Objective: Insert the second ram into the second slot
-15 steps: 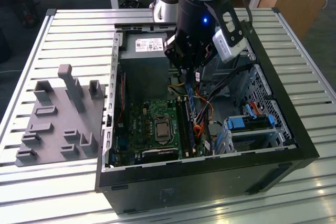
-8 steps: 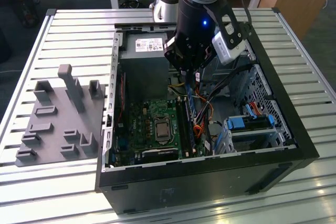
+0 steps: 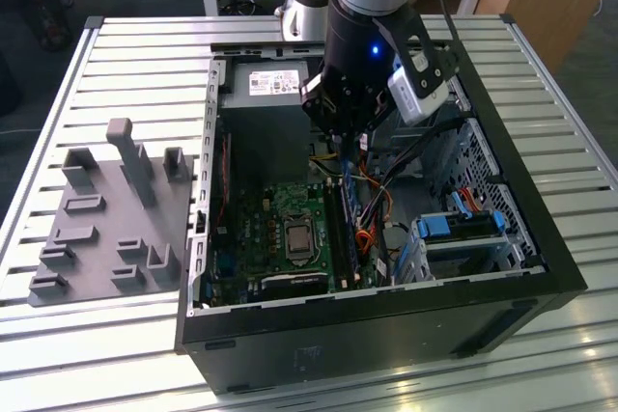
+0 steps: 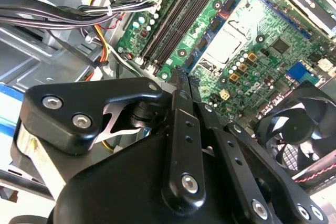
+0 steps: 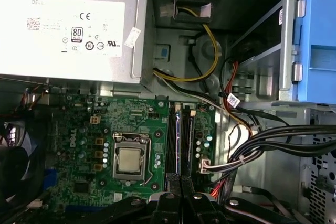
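Jaws pressed together, nothing seen between them. The gripper [image 4: 185, 80] hangs above the RAM slots [image 5: 172, 140], fingertips [image 5: 172, 183] in line w/ them in the first wrist view. Second ram [image 3: 351, 236] = thin blue stick on edge in the slot bank, just right of the CPU socket [image 3: 297, 236] in the exterior view; which slot, can't tell. Motherboard [image 5: 84, 129] lies flat in the open PC case [image 3: 386, 325], PSU [image 5: 68, 24] at its far end, blue drive clips [image 3: 454, 226] to the right. Grey fixture [image 3: 106, 229] sits on the table [image 3: 145, 45] at the left, beside the case
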Available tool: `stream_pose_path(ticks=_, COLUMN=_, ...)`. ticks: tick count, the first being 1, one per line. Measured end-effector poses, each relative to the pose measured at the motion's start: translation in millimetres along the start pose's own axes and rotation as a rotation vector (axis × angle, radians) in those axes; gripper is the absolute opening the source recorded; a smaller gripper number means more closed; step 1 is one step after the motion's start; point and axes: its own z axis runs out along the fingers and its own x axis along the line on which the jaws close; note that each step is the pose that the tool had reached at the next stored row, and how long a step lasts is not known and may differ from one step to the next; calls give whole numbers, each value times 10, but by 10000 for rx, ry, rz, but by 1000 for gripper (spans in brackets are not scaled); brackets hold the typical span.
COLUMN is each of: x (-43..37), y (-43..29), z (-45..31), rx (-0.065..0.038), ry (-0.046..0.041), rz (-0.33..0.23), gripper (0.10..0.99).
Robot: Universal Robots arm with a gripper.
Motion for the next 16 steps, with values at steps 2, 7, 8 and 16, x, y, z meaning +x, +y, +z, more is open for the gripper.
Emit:
stream_pose_path(ticks=2, x=0, y=0, z=7, rx=-4, ry=2, rz=0, gripper=122)
stream_pose_path(ticks=7, x=0, y=-1, z=22, rx=-4, ry=2, rz=0, gripper=122)
stream_pose_path(ticks=8, x=0, y=-1, z=24, rx=-2, ry=3, rz=0, gripper=122)
stream_pose_path(ticks=16, x=0, y=-4, z=40, rx=52, ry=3, rz=-2, gripper=122)
